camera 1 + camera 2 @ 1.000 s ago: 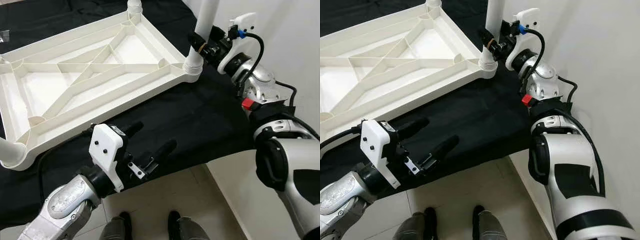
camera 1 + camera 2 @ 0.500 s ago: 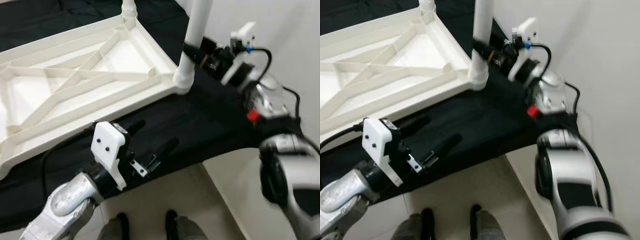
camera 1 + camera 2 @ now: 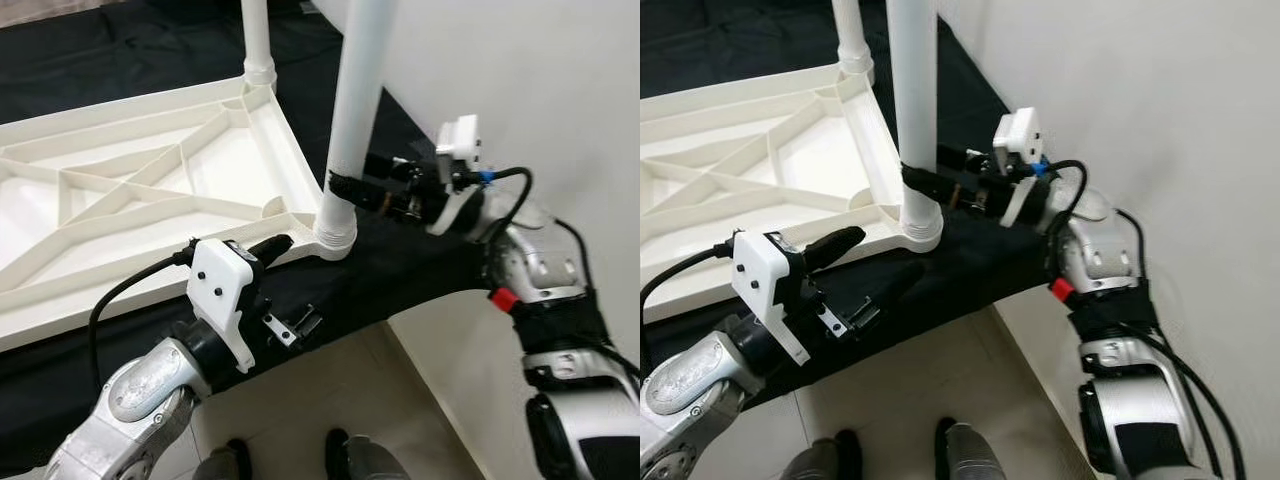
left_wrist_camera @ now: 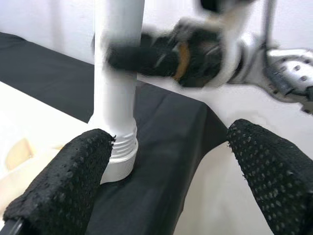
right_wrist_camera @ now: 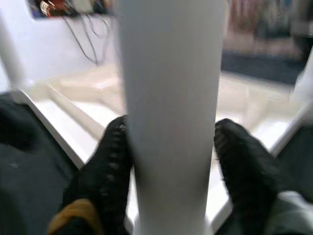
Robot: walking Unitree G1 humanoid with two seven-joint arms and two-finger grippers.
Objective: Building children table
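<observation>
Your right gripper (image 3: 345,188) is clamped on the white leg (image 3: 352,110), upright in the near-right corner socket of the upside-down tabletop (image 3: 150,205). Your left gripper (image 3: 290,285) hovers spread wide, just near of that corner.

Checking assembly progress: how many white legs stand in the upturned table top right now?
2. One white tubular plastic leg stands in the near corner socket, clamped by the right gripper; another stands in the far corner. Corners beyond the frame may hold more.
</observation>
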